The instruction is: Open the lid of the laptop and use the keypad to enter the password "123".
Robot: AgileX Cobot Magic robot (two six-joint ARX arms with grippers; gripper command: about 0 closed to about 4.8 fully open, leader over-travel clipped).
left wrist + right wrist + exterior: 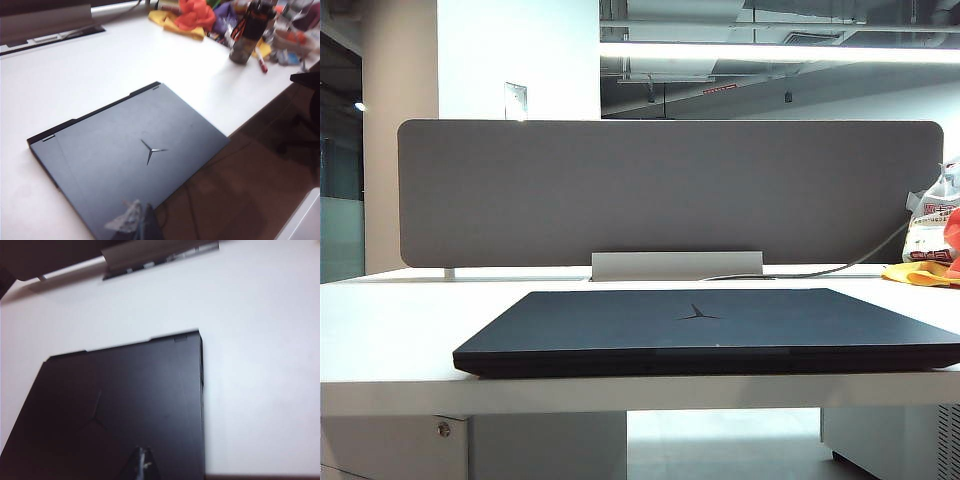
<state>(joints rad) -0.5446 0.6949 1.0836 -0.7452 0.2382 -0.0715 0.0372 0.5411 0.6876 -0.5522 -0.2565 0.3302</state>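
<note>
A: Largest item?
B: Desk (pixel 390 330), white, wide bare surface on both sides of the laptop. Grey partition (pixel 670 190) stands upright along its far edge.
A: Next?
B: Laptop (pixel 710 335), black, flat near the desk's front edge. Lid (pixel 145 150) down, emblem up; keypad hidden beneath it. Its right end is cut off in the exterior view.
A: Clutter?
B: Far right, blurred: orange cloth (pixel 192 15), dark bottle (pixel 245 35).
A: Grippers?
B: Neither shows in the exterior view. Left gripper (pixel 135 225) over the lid's front edge, only a blurred tip visible; jaws shut, holding nothing. Right gripper (pixel 143 465) over the lid's right part, jaws clenched together, holding nothing.
</note>
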